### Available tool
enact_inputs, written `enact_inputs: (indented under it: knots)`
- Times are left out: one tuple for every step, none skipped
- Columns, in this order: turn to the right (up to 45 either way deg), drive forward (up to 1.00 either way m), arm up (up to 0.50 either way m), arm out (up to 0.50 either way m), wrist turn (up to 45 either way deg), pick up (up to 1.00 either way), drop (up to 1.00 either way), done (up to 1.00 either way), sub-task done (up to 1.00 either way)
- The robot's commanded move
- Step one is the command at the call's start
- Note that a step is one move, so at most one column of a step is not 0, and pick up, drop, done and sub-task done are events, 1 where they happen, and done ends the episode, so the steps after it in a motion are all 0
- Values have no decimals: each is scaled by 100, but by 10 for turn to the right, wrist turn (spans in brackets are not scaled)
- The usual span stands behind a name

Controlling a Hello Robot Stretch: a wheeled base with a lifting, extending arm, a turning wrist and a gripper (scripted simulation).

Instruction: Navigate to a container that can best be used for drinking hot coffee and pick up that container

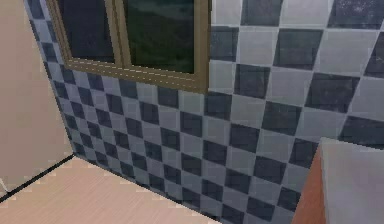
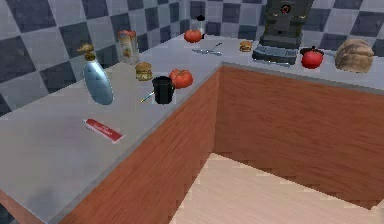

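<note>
Your small black mug (image 2: 163, 90) stands on the grey tabletop (image 2: 45, 135), just beside a round red tomato (image 2: 181, 77). It looks light, hard and breakable — take it by the rim or handle. The gripper's state you cannot tell.

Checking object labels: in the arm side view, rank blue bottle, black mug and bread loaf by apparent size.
blue bottle
bread loaf
black mug
The loaf is farther off, so top two are unsure.
</note>
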Motion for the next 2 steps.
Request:
enact_inputs:
  knots:
    - [0,0,50,0,0,0,0,0,0]
    - [0,0,38,0,0,0,0,0,0]
